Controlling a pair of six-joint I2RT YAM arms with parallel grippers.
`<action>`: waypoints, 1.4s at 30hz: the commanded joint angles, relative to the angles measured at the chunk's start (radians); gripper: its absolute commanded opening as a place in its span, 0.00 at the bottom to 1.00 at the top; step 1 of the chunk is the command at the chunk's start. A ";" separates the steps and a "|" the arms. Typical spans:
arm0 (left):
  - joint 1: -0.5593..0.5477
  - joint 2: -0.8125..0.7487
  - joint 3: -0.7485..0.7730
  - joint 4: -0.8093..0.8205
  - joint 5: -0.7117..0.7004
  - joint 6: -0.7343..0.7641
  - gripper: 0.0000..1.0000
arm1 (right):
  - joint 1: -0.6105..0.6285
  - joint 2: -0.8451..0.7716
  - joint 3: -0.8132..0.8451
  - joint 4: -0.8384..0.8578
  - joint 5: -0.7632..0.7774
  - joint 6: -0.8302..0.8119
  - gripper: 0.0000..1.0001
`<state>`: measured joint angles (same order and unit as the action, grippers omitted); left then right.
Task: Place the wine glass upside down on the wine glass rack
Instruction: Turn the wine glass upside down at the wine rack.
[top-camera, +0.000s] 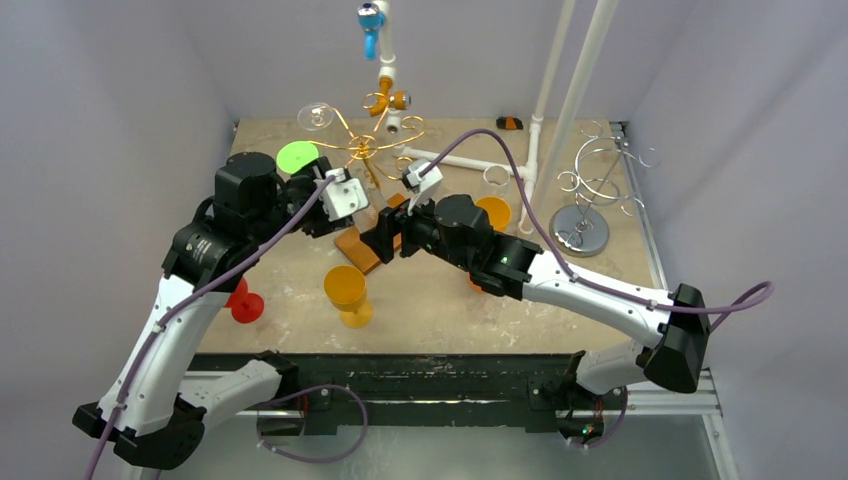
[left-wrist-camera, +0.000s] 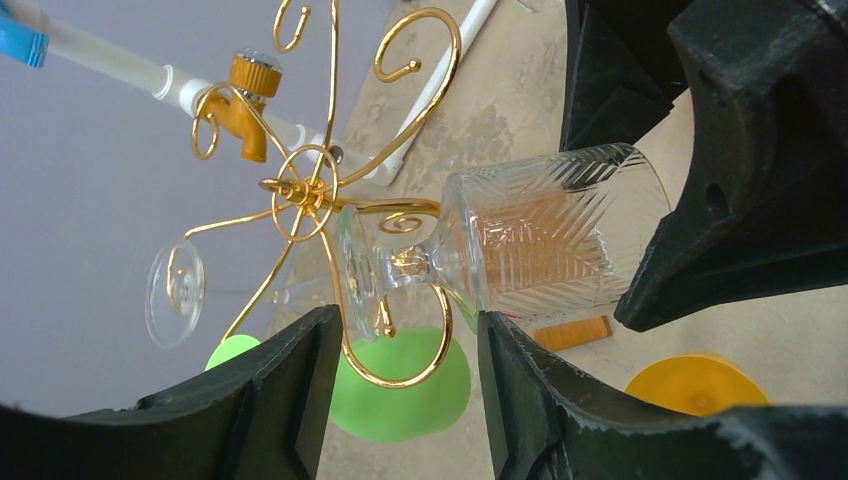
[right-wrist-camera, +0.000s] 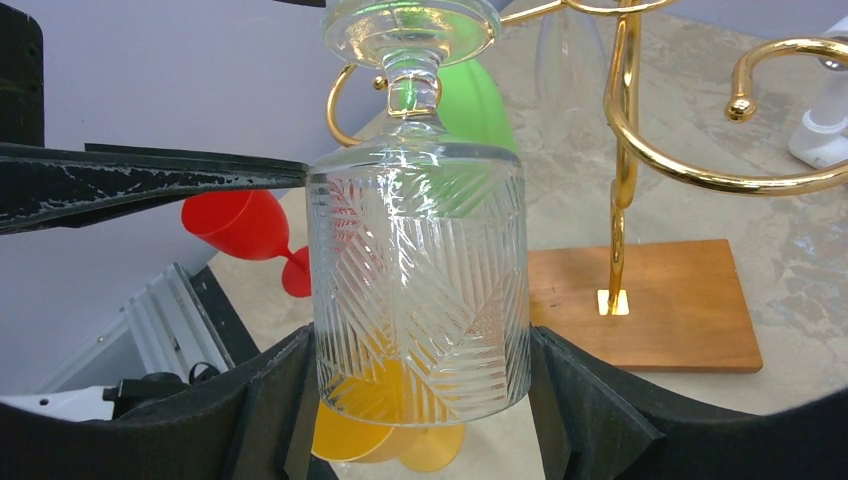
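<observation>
Beige mottled tabletop (top-camera: 450, 300) carried an orange cup (top-camera: 347, 290) and a red cup (top-camera: 243, 303) nearest us. Behind them we saw the right gripper (right-wrist-camera: 418, 350) clamped on the bowl of the wine glass (right-wrist-camera: 418, 260), held upside down with its foot among the curls of the gold rack (right-wrist-camera: 640, 150), while the left gripper (left-wrist-camera: 408, 330) stood with fingers apart near the stem. Farther back, 1 more clear glass (top-camera: 318, 115) sat on the rack.

Curls of the gold wire rack (right-wrist-camera: 617, 220) hem the stem of the clear cut-glass wine glass (right-wrist-camera: 420, 280). I note an orange plastic goblet (top-camera: 346, 292) and a red plastic goblet (top-camera: 243, 300) obstructing the near-left beige table (top-camera: 435, 300); near centre open.
</observation>
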<state>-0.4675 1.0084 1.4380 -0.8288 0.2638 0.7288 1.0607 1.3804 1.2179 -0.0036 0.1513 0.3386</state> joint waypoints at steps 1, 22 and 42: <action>-0.002 0.015 0.006 0.061 -0.023 0.042 0.56 | 0.005 -0.016 -0.007 0.104 -0.047 -0.021 0.36; -0.002 0.040 0.051 0.052 0.090 0.071 0.00 | 0.004 0.023 0.042 0.134 -0.067 -0.008 0.65; -0.002 -0.011 0.056 0.091 0.207 -0.032 0.00 | 0.004 0.080 0.090 0.186 -0.114 0.045 0.74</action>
<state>-0.4561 1.0203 1.4513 -0.8013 0.3077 0.7944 1.0592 1.4521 1.2327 0.0463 0.0746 0.3687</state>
